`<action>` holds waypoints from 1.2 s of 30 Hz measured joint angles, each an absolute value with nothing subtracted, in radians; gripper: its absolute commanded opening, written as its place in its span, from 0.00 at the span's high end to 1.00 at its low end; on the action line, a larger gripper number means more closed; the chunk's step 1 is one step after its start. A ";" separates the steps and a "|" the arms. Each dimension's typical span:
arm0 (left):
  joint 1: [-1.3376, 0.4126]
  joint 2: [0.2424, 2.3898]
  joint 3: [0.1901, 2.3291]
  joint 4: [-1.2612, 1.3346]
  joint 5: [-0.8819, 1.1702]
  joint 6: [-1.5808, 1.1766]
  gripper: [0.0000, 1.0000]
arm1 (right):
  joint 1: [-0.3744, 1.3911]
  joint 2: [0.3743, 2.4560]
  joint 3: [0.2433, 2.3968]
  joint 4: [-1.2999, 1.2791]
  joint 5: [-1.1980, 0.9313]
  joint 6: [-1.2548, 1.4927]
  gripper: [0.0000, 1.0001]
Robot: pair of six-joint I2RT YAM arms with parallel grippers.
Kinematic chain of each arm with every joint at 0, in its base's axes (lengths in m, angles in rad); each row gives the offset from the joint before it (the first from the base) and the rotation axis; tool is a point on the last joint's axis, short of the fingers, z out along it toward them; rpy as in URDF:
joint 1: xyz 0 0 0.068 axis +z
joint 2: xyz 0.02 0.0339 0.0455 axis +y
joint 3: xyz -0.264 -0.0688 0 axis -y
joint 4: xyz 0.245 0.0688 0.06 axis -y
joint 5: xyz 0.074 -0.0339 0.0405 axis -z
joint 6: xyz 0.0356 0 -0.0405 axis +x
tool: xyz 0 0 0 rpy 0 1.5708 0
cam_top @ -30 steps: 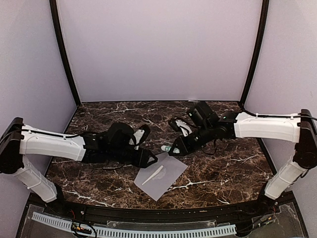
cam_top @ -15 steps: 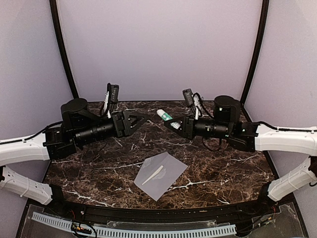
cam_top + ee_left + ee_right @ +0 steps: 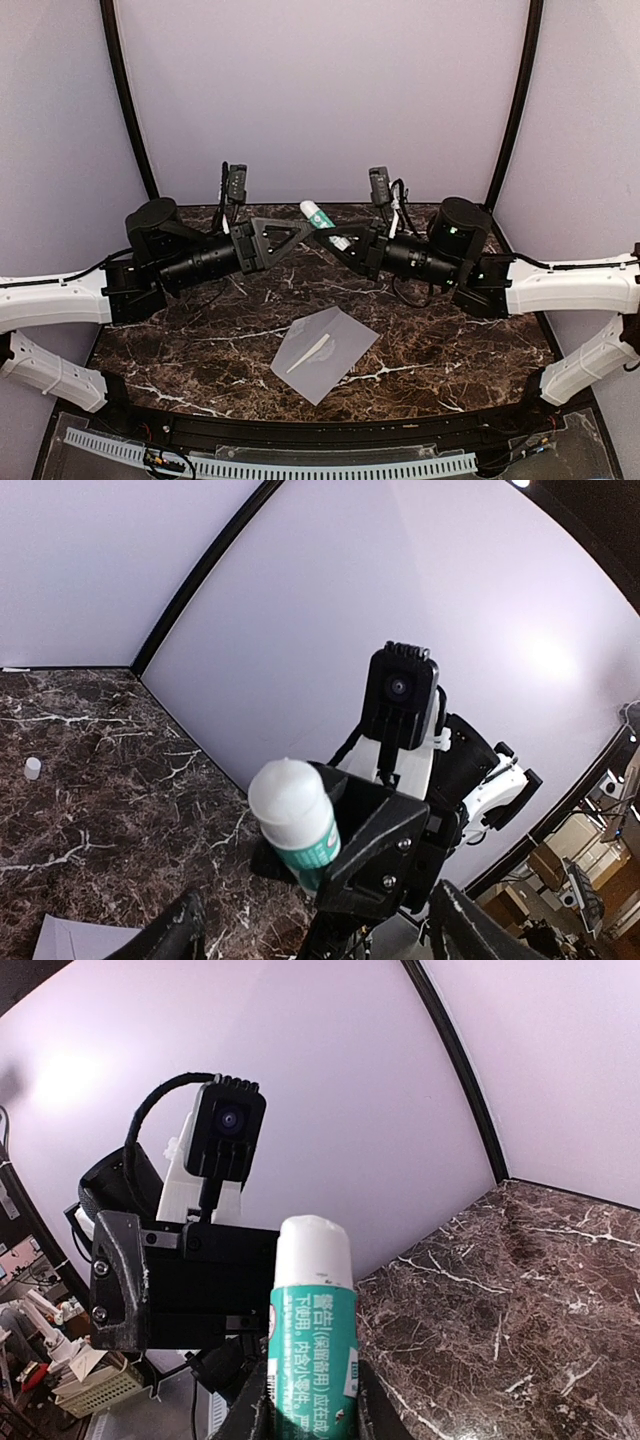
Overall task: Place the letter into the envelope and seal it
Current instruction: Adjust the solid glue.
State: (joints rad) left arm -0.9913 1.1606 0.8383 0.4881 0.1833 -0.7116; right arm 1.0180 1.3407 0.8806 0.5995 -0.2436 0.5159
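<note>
One glue stick [image 3: 313, 1260] | green label [image 3: 315, 1350], white Chinese print | right gripper [image 3: 312, 1415] holding

Two white-and-black arms [image 3: 60, 300]
White shells [image 3: 570, 285] are fitted over the links; the joints [image 3: 155, 225], the left gripper [image 3: 300, 235] and the right gripper [image 3: 330, 238] are finished black.

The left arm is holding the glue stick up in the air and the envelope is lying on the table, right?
Not quite: the right fingers hold the glue stick up in the air, as the right wrist view shows; the left fingers are open. The envelope is lying on the table.
</note>
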 measured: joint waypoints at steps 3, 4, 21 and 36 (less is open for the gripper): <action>-0.991 1.169 0.838 0.522 0.183 -0.719 0.25 | 1.026 1.349 0.881 0.606 -0.246 0.516 1.00; -0.991 1.174 0.838 0.531 0.184 -0.722 0.25 | 1.028 1.351 0.881 0.606 -0.247 0.516 1.00; -0.991 1.229 0.838 0.649 0.189 -0.802 0.56 | 1.049 1.393 0.890 0.629 -0.303 0.515 1.00; -0.988 1.251 0.837 0.660 0.194 -0.828 1.00 | 1.053 1.392 0.902 0.620 -0.294 0.511 0.96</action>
State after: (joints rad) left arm -0.9882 1.2514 0.8368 0.6598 0.1936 -0.8276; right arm 1.0531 1.3922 0.9020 0.6197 -0.2935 0.5110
